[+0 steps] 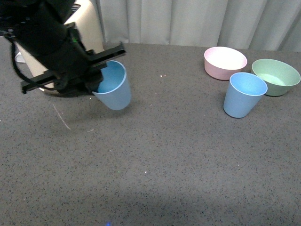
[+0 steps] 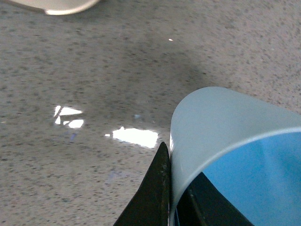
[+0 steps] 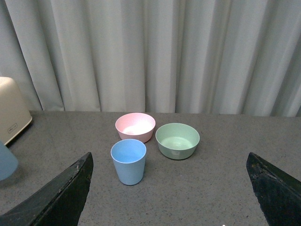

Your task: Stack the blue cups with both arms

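Note:
My left gripper is shut on the rim of a light-blue cup and holds it tilted just above the grey table at the left. In the left wrist view one finger is outside the cup's wall and the other is inside it. A second blue cup stands upright at the right, in front of the bowls. In the right wrist view it stands ahead of my open, empty right gripper, and the held cup's edge shows at the far left. The right arm is outside the front view.
A pink bowl and a green bowl sit behind the standing cup at the back right. A cream toaster stands at the back left behind my left arm. A pale curtain closes off the table's far edge.

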`<state>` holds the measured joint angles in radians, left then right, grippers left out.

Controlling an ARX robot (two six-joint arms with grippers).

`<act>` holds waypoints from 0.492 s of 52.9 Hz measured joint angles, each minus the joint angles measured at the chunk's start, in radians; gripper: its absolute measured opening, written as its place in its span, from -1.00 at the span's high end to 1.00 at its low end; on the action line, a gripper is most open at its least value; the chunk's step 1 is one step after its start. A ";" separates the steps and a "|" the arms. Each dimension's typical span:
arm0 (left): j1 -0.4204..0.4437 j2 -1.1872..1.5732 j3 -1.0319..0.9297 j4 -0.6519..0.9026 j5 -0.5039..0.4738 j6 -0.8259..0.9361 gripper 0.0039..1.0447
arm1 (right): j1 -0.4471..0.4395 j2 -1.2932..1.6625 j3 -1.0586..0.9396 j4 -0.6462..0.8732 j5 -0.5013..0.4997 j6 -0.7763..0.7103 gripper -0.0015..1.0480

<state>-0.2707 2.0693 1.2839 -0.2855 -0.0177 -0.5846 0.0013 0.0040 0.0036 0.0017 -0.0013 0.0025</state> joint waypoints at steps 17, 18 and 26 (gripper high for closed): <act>-0.102 0.164 0.211 -0.140 -0.008 0.005 0.94 | 0.000 0.000 0.000 0.000 0.000 0.000 -0.81; -0.106 0.173 0.225 -0.148 -0.007 0.007 0.94 | 0.000 0.000 0.000 0.000 0.000 0.000 -0.81; -0.116 0.219 0.308 -0.204 -0.008 0.016 0.94 | 0.000 0.000 0.000 0.000 0.000 0.000 -0.81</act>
<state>-0.3866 2.2879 1.5917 -0.4900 -0.0261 -0.5686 0.0013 0.0040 0.0036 0.0017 -0.0017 0.0025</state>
